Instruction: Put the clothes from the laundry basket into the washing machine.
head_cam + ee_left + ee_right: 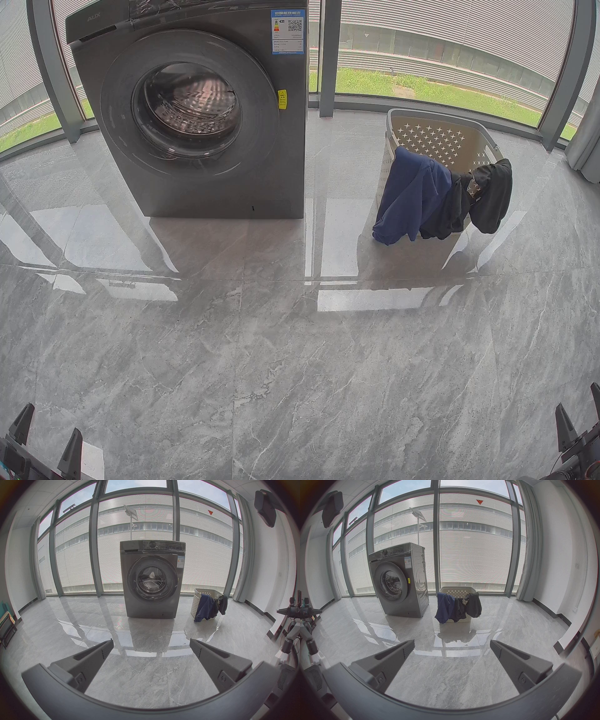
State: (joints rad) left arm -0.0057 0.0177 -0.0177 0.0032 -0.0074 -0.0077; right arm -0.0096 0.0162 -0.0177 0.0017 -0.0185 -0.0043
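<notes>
The washing machine (187, 112) stands on the grey tiled floor (281, 362) in front of the tall windows (437, 50). Its round porthole faces the robot and the steel drum (190, 106) shows through it; the door looks closed, though the glare makes that hard to confirm. Just beside the machine, on the robot's right, sits the pale laundry basket (440, 140), with star-shaped holes in its wall. The clothes hang over its near rim: a blue garment (409, 197) drapes down the outside toward the floor, and a black garment (490, 194) lies touching it on the right, partly folded over the rim.

Both arms are low and well apart from the basket and the machine. The left pincer (151, 643) is released, its two dark fingers spread wide with nothing between them. The right pincer (452, 644) is released as well, its fingers parted and holding nothing, pointing across the bare floor toward the basket.
</notes>
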